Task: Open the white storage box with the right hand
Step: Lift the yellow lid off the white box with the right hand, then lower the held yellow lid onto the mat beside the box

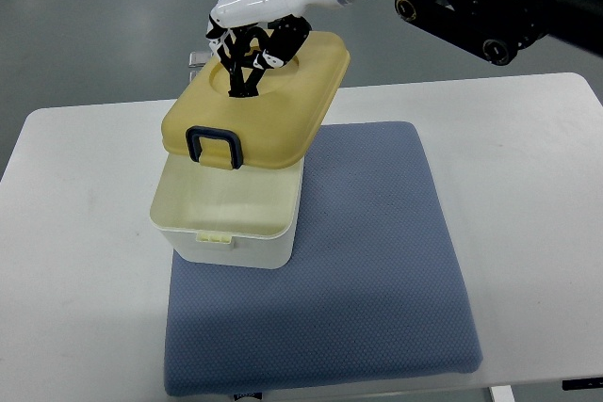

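We have our right hand point(252, 44) reaching in from the right edge of the view, its black fingers point(247, 63) curled down into the round recess on top of the yellow lid point(259, 105), gripping it there. The lid is lifted off its seat and tilted, its front edge with the dark blue latch point(215, 148) hanging over the open front of the white storage box point(231, 223), while its back edge rides higher under our palm. The box stands on the left part of the blue mat point(377, 261), close to the mat's far-left corner, and the mat lies on the white table point(85, 261). The box's interior shows pale and we cannot tell whether anything is inside. Our left arm does not appear.

We judge the lid about half open. The grip looks shallow, only fingertips in a recess, so the lid could slip out and drop back onto the box. If the lid is hinged at the rear, pulling up rather than along its arc could drag the light box across the mat or tip it backward.
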Motion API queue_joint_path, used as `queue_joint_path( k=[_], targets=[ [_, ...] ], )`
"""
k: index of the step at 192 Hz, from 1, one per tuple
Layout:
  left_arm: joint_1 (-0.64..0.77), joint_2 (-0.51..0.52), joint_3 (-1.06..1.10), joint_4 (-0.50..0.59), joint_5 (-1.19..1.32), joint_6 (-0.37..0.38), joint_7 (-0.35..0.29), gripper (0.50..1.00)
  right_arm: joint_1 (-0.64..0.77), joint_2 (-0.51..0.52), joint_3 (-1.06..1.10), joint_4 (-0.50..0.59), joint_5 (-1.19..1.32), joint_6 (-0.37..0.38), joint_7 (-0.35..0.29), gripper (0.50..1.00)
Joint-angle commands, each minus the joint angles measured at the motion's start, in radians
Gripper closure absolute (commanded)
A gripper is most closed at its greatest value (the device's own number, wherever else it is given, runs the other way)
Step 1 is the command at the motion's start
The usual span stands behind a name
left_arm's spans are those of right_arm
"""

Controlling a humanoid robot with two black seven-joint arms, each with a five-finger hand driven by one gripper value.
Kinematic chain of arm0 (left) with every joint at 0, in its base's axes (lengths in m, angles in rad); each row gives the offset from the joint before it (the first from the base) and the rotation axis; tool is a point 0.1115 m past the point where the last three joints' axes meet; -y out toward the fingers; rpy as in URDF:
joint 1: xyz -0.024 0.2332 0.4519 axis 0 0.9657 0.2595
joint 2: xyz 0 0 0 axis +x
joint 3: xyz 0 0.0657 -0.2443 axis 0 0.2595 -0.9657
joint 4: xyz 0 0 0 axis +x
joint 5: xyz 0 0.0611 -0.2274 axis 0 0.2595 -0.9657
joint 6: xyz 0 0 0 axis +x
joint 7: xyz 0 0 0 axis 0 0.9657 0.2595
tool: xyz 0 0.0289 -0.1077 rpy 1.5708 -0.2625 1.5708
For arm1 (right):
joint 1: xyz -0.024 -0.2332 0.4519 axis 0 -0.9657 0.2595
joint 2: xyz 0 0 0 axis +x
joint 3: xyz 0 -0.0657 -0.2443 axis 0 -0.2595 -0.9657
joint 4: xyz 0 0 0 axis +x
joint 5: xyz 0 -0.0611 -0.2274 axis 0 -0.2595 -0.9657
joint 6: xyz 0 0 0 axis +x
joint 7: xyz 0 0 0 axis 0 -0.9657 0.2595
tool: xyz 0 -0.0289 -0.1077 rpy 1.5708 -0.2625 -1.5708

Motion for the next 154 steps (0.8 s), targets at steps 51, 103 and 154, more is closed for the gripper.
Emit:
queue_joint_path(
  k=[51,103,154],
  targets=[
    [0.0,0.0,-0.002,-0.004,0.0,0.0,0.001,0.5,-0.045,-0.159,-0.016,-0.011,0.035,0.054,0.0,1.0],
    [0.0,0.0,-0.002,-0.004,0.001,0.0,-0.001,0.5,-0.085,-0.244,-0.057,-0.014,0.023,0.056,0.0,1.0],
    [0.0,0.0,-0.002,-0.009,0.0,0.0,-0.001,0.5,-0.123,-0.291,-0.119,-0.015,0.023,0.043,0.0,1.0]
  ],
)
